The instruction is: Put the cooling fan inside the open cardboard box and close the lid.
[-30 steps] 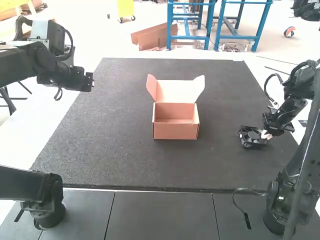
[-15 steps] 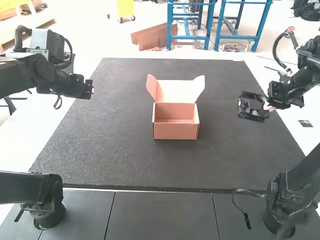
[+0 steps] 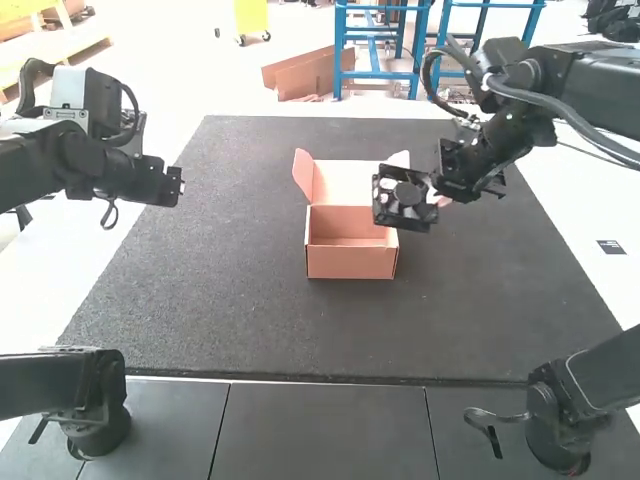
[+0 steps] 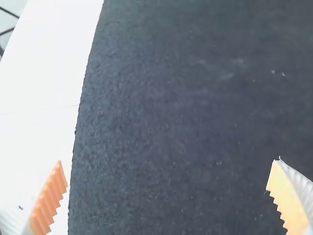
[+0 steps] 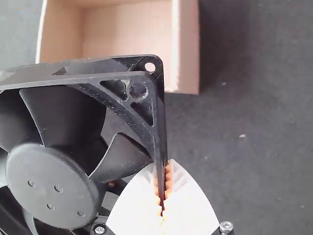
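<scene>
right pincer (image 3: pixel 441 200) clamped on cooling fan (image 3: pixel 403 198) frame, near cardboard box (image 3: pixel 350 258); left pincer (image 3: pixel 177 186) wide open

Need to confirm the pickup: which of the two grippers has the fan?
The right gripper, shut on an edge of the fan by the box; the left gripper hangs open over the mat.

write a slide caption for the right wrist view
Right tool clamps the black fan by its frame edge, with the open cardboard box beyond on the dark mat.
</scene>
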